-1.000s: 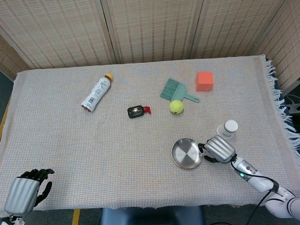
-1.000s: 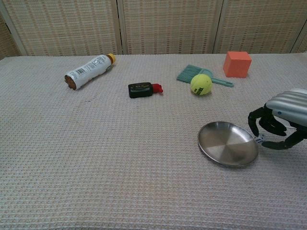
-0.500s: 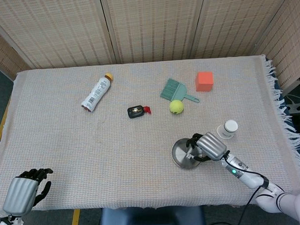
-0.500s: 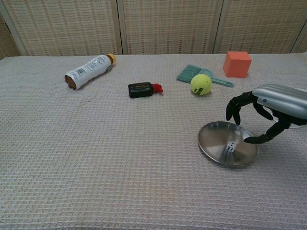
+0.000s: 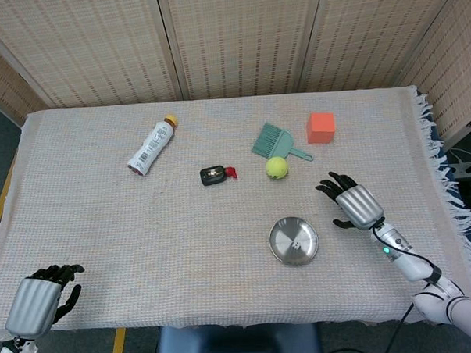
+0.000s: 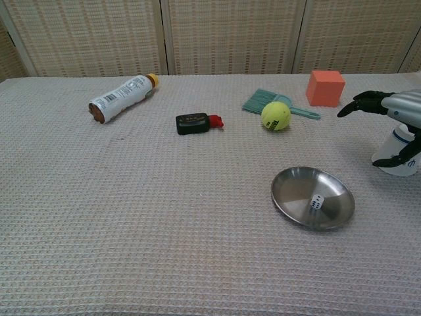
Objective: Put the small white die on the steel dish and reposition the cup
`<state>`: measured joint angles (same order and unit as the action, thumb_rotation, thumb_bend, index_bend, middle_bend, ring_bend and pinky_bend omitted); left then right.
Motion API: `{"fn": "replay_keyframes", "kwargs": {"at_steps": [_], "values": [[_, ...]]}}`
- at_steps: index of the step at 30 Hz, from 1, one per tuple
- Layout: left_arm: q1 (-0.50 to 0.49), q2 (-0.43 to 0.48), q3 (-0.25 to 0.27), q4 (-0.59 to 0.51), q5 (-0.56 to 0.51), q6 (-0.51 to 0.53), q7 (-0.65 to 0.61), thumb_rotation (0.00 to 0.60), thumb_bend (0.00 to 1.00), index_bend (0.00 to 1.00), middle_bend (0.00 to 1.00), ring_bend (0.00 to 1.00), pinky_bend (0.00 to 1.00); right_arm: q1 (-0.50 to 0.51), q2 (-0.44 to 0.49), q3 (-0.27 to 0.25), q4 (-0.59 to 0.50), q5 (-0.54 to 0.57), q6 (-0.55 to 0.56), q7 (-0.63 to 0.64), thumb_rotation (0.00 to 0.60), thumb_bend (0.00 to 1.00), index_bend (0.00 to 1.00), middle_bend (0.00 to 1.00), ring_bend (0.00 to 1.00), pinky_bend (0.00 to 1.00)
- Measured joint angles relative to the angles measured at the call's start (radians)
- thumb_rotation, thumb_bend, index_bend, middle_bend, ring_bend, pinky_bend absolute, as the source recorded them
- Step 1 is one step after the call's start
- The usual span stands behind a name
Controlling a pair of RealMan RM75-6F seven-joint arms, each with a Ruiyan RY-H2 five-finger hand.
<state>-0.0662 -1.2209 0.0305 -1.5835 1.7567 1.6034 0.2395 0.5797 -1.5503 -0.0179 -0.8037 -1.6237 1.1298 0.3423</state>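
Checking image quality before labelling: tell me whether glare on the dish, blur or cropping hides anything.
Chest view: the dish shows soft reflections only, and the die reads clearly; the right hand is cut by the frame edge. Head view: sharp and evenly lit, but the die is only a tiny speck.

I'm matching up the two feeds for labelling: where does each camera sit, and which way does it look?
Head view: high at the near edge, looking steeply down on the whole table; shows the left robot hand and the right robot hand with its forearm.
Chest view: lower, looking across the table toward the screens; only the right robot hand shows, around the cup.
Both share the steel dish holding the die, and the tennis ball.
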Motion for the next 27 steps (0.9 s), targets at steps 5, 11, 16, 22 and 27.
{"fn": "replay_keyframes", "kwargs": {"at_steps": [5, 11, 16, 22, 27], "values": [[0.000, 0.001, -0.001, 0.000, -0.003, -0.001, -0.002, 0.600, 0.39, 0.41, 0.52, 0.49, 0.64, -0.002, -0.023, 0.000, 0.092, 0.005, -0.002, 0.075, 0.600, 0.04, 0.15, 0.11, 0.00, 0.12], [-0.001, 0.001, -0.001, 0.001, -0.004, 0.000, -0.005, 0.600, 0.39, 0.41, 0.52, 0.49, 0.64, -0.016, -0.056, -0.012, 0.201, -0.001, 0.021, 0.167, 0.600, 0.22, 0.23, 0.11, 0.00, 0.19], [0.000, 0.001, -0.001, 0.002, -0.004, -0.002, -0.004, 0.600, 0.39, 0.41, 0.52, 0.49, 0.64, -0.046, -0.072, -0.021, 0.266, -0.003, 0.068, 0.225, 0.600, 0.28, 0.27, 0.14, 0.00, 0.25], [-0.001, -0.001, -0.001, 0.001, -0.004, -0.002, -0.001, 0.600, 0.39, 0.41, 0.53, 0.49, 0.64, -0.070, -0.088, -0.024, 0.324, 0.000, 0.090, 0.250, 0.600, 0.30, 0.29, 0.18, 0.03, 0.32], [-0.001, -0.001, -0.001, 0.001, -0.005, -0.002, -0.002, 0.600, 0.39, 0.41, 0.53, 0.49, 0.64, -0.081, -0.110, -0.025, 0.365, 0.007, 0.078, 0.275, 0.600, 0.30, 0.30, 0.19, 0.04, 0.34]]}}
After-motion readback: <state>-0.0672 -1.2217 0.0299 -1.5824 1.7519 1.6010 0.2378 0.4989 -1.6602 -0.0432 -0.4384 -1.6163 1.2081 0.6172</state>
